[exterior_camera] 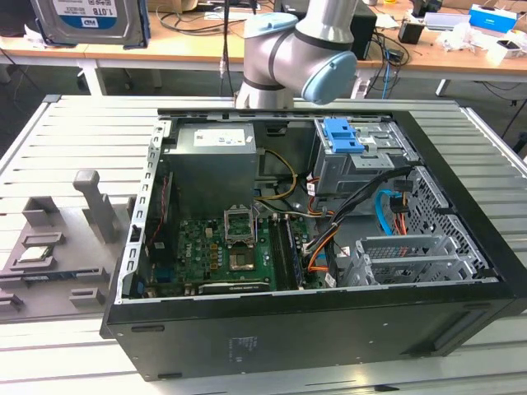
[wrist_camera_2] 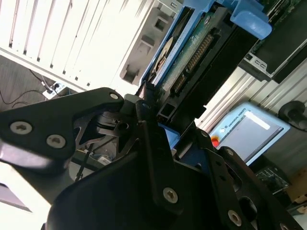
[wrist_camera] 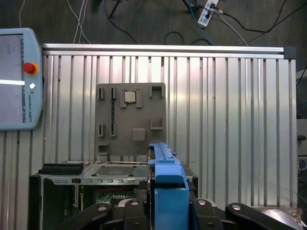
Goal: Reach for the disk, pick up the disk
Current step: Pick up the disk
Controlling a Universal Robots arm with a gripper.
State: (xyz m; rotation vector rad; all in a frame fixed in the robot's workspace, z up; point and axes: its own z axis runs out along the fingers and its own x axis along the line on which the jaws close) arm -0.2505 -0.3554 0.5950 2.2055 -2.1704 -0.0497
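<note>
The disk (wrist_camera: 165, 165) is off the bench (wrist_camera: 230, 120) and up in the air, held edge-on in the end effector (wrist_camera: 169, 206). In the first wrist view I see its blue rail standing btwn the black linkages, w/ the slatted bench well below it. In the second wrist view the disk (wrist_camera_2: 192, 57) turns its green circuit-board side and connector row toward the cam, w/ blue rails along the edges. One black finger (wrist_camera_2: 151, 139) lies tight against its near end. So I read the end effector as clenched on the disk.

In the exterior view the disk (exterior_camera: 95, 20) is at the top, on the exterior view's left. Its white-and-blue label faces the cam, a blue rail shows on each side, and it is higher than the bench surface. The arm (exterior_camera: 288, 49) bends at the top centre, behind the PC case (exterior_camera: 313, 329).

The PC case lies on its side on the bench, open side up. Inside I can make out the motherboard (exterior_camera: 222, 247), the pwr supply (exterior_camera: 218, 156) and a metal drive cage (exterior_camera: 354, 169) w/ a blue bracket (exterior_camera: 342, 136) on top. A grey fixture tray (exterior_camera: 90, 206) sits just beside the case on the exterior view's left, w/ a small square chip (exterior_camera: 37, 253) in one of its pockets. In the first wrist view a teach pendant (wrist_camera: 14, 79) lies at the bench's edge, well apart from the tray.
</note>
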